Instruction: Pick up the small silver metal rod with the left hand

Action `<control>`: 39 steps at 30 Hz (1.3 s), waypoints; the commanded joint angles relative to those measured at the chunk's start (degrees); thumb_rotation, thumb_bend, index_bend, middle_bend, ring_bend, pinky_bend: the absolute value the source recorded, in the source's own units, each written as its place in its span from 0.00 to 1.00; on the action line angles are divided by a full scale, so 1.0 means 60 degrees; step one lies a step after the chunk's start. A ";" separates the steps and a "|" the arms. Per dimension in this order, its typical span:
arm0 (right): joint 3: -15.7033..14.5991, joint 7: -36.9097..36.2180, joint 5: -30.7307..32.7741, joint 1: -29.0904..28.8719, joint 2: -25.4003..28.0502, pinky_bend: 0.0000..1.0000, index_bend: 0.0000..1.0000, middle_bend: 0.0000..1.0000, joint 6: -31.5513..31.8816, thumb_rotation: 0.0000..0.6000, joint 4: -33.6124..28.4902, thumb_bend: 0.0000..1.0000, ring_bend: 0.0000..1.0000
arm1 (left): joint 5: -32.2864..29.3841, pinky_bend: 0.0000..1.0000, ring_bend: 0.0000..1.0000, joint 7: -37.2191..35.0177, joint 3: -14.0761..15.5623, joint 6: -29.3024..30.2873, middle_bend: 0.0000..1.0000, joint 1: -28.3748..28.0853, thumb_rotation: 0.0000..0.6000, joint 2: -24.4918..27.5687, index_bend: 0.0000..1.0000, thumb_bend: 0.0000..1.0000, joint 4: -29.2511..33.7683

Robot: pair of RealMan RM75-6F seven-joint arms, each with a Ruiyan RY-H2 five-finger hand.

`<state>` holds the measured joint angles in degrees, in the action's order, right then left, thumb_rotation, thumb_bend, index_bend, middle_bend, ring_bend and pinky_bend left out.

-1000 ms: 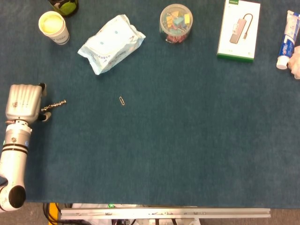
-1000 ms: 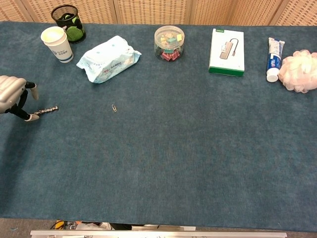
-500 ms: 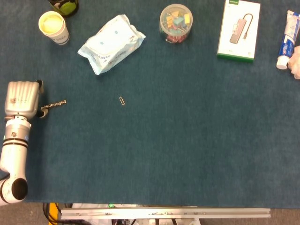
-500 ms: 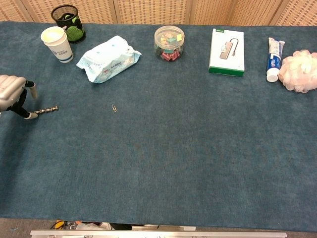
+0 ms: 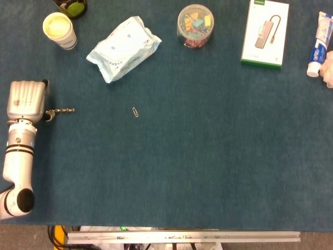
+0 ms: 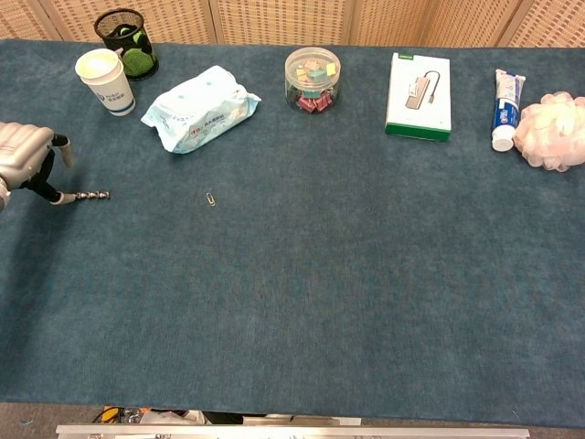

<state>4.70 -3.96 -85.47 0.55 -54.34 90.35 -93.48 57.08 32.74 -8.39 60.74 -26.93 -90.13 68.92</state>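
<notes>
- The table (image 5: 208,156) is covered edge to edge in dark blue-green felt, soft and matte, so a thin piece of metal on it shows up well and is unlikely to roll.
- The left hand (image 5: 24,101) sits at the far left edge: a ribbed silver shell on a white forearm with black bands. From the chest view a dark finger (image 6: 57,196) reaches down to the near end of the rod; whether the rod is truly pinched or only touched, I cannot tell.
- The right hand shows in neither view.
- Along the far edge stand the bystanders: a crinkly plastic pack (image 5: 124,48), a flat white box (image 5: 265,33) with a green border, a clear round jar (image 5: 195,25) of coloured clips, a paper cup (image 5: 60,30), a tube (image 5: 320,44) and a pink puff (image 6: 551,131). All are well apart from the work.
- The rod (image 5: 61,110) lies flat on the felt just right of the left hand, pointing away from it; it is slim, silver and looks twisted or grooved along its length.
- A small wire clip (image 5: 135,111) lies alone, further right.
- My reading: the grasp is the step in hand. Next, the fingers need to close firmly on the rod's near end, then lift straight up; so thin a piece could slip or pivot.
</notes>
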 commanded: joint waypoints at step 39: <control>0.0007 -0.0403 0.0072 -0.0046 -0.0127 0.31 0.37 0.44 -0.0196 1.00 0.0394 0.04 0.29 | -0.0437 0.94 0.87 0.0312 0.0334 -0.0194 0.88 -0.0099 1.00 0.0522 0.49 0.22 0.1036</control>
<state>4.74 -6.36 -85.04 0.28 -55.09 89.18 -91.12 54.93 34.10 -6.44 59.79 -27.35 -87.23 74.75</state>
